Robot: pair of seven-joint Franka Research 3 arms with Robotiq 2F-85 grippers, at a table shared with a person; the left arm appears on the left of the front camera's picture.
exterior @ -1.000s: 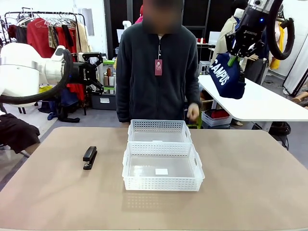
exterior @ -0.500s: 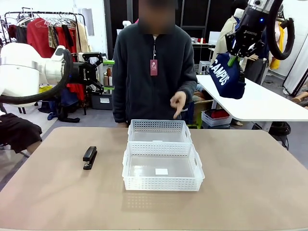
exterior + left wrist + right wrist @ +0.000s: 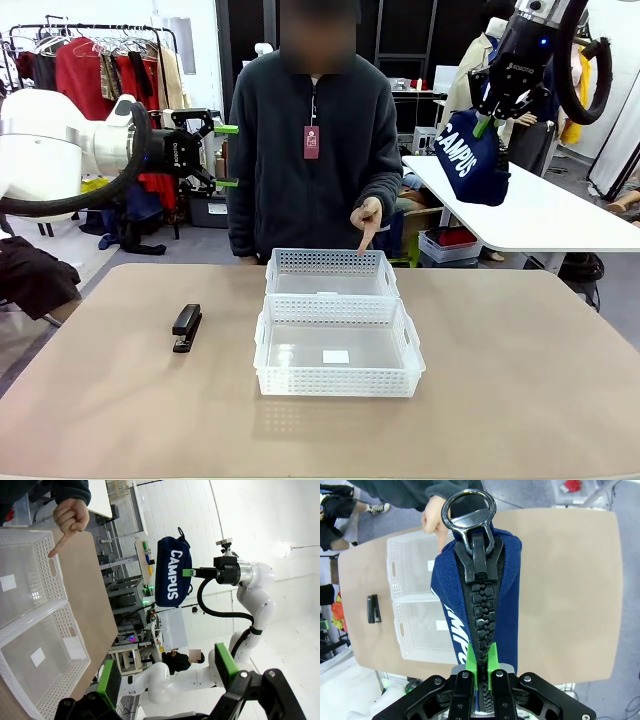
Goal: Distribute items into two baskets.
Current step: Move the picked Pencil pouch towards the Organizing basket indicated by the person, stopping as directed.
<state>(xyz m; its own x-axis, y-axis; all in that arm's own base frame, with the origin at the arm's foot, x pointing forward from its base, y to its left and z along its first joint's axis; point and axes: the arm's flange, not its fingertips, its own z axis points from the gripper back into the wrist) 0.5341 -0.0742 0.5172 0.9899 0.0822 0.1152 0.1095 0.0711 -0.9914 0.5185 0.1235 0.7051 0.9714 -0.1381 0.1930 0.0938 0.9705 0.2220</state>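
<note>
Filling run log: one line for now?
right gripper: shut on pouch, raised | left gripper: open | stapler: on table | near basket, far basket: empty | person's hand: pointing at far basket

Near basket (image 3: 338,350) clear from above, far basket (image 3: 331,272) partly blocked.
Person's pointing hand (image 3: 367,218) hangs over the far basket's back rim; the two baskets sit right against each other. Table (image 3: 520,400) right of them is bare; on the left a stapler (image 3: 186,327) lies well apart. Pouch (image 3: 470,165), clamped in the right gripper (image 3: 487,125), hangs high, off right.
</note>
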